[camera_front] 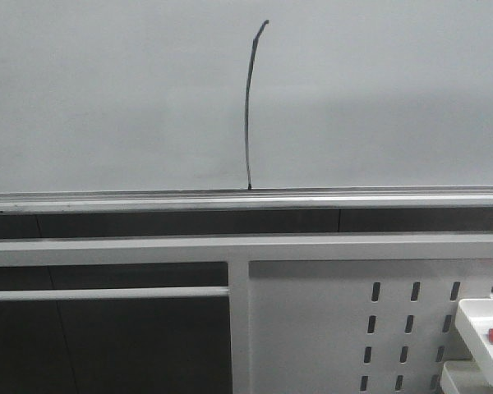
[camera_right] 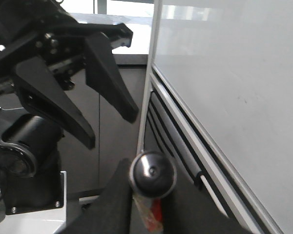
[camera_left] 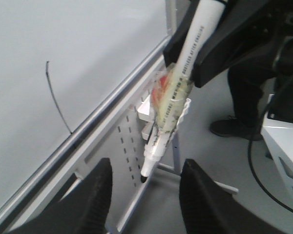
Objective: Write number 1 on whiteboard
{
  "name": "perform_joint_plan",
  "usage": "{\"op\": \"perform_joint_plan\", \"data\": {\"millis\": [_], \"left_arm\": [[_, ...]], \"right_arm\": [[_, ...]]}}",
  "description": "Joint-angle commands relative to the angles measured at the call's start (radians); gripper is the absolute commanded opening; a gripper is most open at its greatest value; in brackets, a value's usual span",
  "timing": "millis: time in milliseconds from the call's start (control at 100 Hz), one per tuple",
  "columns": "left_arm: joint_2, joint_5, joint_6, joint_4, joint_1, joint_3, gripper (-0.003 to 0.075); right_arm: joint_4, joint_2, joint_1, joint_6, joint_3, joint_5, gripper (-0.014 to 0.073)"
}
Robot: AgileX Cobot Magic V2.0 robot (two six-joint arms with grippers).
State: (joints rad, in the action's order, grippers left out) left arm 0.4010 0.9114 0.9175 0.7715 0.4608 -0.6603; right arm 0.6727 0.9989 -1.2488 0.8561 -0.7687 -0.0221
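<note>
On my front camera the number 1 (camera_front: 247, 107) stands on the whiteboard (camera_front: 107, 98) as a thin black stroke, tall and nearly upright, bowed slightly. Its long axis runs up and down the board: the foot touches the silver rail (camera_front: 148, 199) along the board's lower edge, and the small hook at the top leans to the right. No arm shows in that view.

From the left wrist I see the stroke (camera_left: 56, 100) again, on the board and clear of everything. My left gripper (camera_left: 145, 187) has its jaws spread wide with nothing between them, well apart from the stroke. Opposite it, the right gripper (camera_left: 195, 46) has its jaws clamped on a white marker (camera_left: 173, 97), which is wrapped in yellowish tape around its middle. The marker's dark tip points down and away from the board, not touching it.

From the right wrist I look along the marker's round butt end (camera_right: 153, 173), seated between that gripper's jaws, with the board edge just beside it. The left gripper (camera_right: 112, 124) hangs opposite, its two black fingers (camera_right: 110, 80) splayed. The perforated white panel (camera_front: 329, 328) sits below the board.
</note>
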Motion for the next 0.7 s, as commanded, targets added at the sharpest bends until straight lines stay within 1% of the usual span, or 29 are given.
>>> {"op": "perform_joint_plan", "data": {"millis": [0,50,150,400,550,690], "left_arm": [[0.076,0.025,0.039,0.082,-0.002,-0.060,0.0295],[0.105,0.065,0.047,0.088,-0.002,-0.067,0.0294],[0.138,0.089,0.061,0.095,-0.002,-0.071,0.0293],[0.142,0.073,0.073,0.148,-0.002,-0.071,0.0293],[0.142,0.073,0.073,0.149,-0.002,-0.071,0.0293],[0.142,0.073,0.073,0.149,-0.002,-0.071,0.0293]], "right_arm": [[-0.014,-0.002,-0.003,0.007,-0.078,0.013,-0.0077],[-0.014,0.005,-0.003,0.007,-0.095,0.034,-0.0077],[-0.014,0.017,-0.003,0.007,-0.121,0.069,-0.0077],[-0.014,0.038,-0.003,0.007,-0.134,0.115,-0.0077],[-0.014,0.038,-0.003,0.007,-0.148,0.131,-0.0077],[-0.014,0.038,-0.006,0.007,-0.189,0.187,-0.0077]]}}
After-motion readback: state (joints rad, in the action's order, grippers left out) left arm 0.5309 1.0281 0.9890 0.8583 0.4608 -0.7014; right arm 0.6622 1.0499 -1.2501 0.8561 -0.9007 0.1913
